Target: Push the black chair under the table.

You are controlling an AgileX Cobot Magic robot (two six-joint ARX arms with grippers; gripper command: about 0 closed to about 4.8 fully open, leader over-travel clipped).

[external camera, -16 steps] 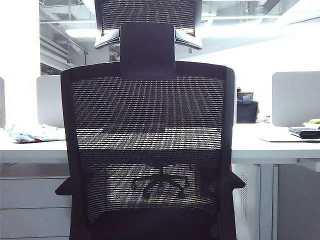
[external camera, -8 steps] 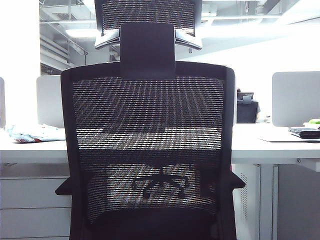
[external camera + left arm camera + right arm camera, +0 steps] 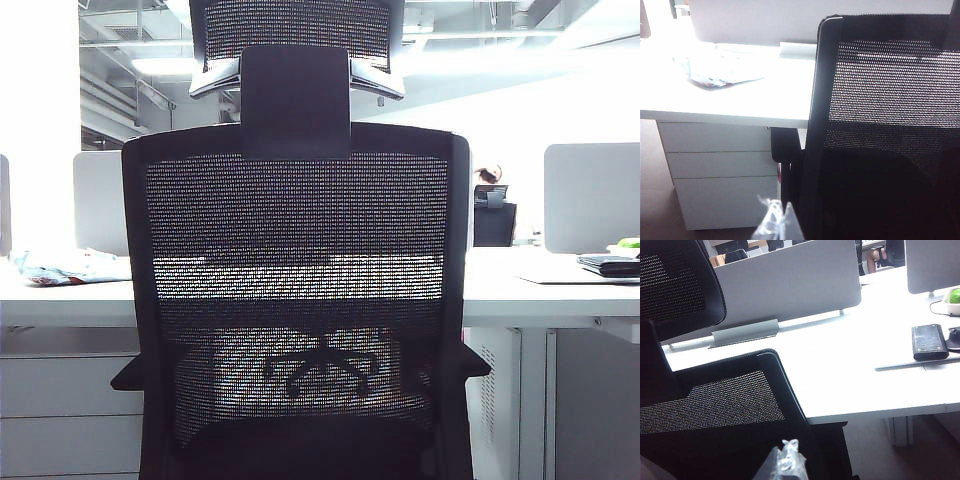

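Nothing has shifted: chair [image 3: 296, 300] unmoved at the desk [image 3: 540, 290], push apparently stalled or finished.
Left claw [image 3: 777, 227] and right claw [image 3: 785, 462] sit behind its back; both are shut.

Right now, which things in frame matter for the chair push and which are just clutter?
In the job:
black chair, facing the desk
table, white top
left gripper, by the chair back's edge, jaws shut
right gripper, behind the chair back, jaws shut

Lying about:
crumpled packet on the table
black case
green object
grey partition panels
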